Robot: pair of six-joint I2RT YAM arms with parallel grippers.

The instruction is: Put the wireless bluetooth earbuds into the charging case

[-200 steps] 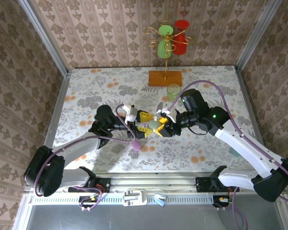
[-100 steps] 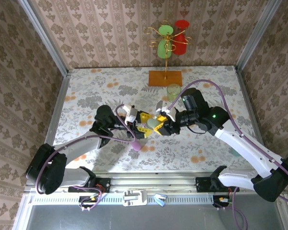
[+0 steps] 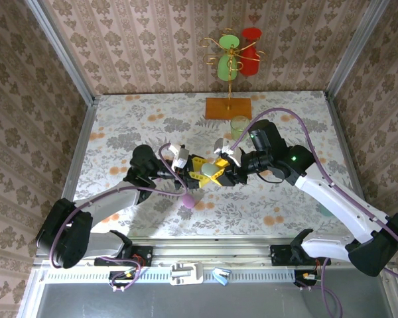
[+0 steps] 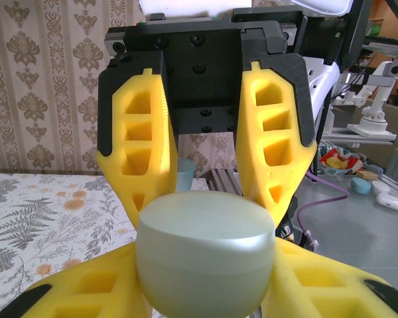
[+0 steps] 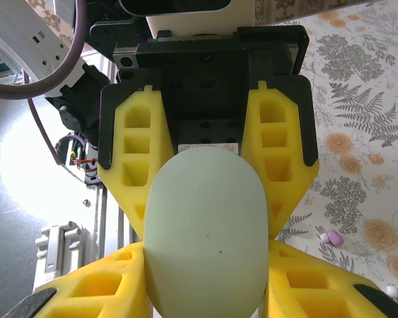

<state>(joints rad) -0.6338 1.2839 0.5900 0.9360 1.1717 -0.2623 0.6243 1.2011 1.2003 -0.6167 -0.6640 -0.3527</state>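
Bimanual handling at the centre of the floral-patterned bench (image 3: 139, 126). The left hand (image 3: 200, 173) and the right hand (image 3: 220, 171) meet fingertip to fingertip above the bench, with the charging case (image 3: 210, 172), a smooth pale green pebble shape, between them.

Left wrist view: the case lies closed, with a faint seam around its middle, between the left hand's yellow fingers (image 4: 86, 291), which are closing on both its sides. The right hand faces it from beyond, its fingers flanking the case from above.

Right wrist view: the case stands on end, clamped between the right hand's two fingers, with the left hand's fingers closing on its far half. The right hand is thus clenched, and the left still closing, on the same case, which is lifted clear of the bench.

Two of the wireless bluetooth earbuds (image 5: 331, 237), tiny and pale, lie on the bench surface below the held case, with further small pale pieces near the frame corner.

A pink rounded object (image 3: 188, 201) lies on the bench just in front of the hands. At the back stand a gilt cup rack (image 3: 230, 59) on a wooden base and a green tumbler (image 3: 239, 126).
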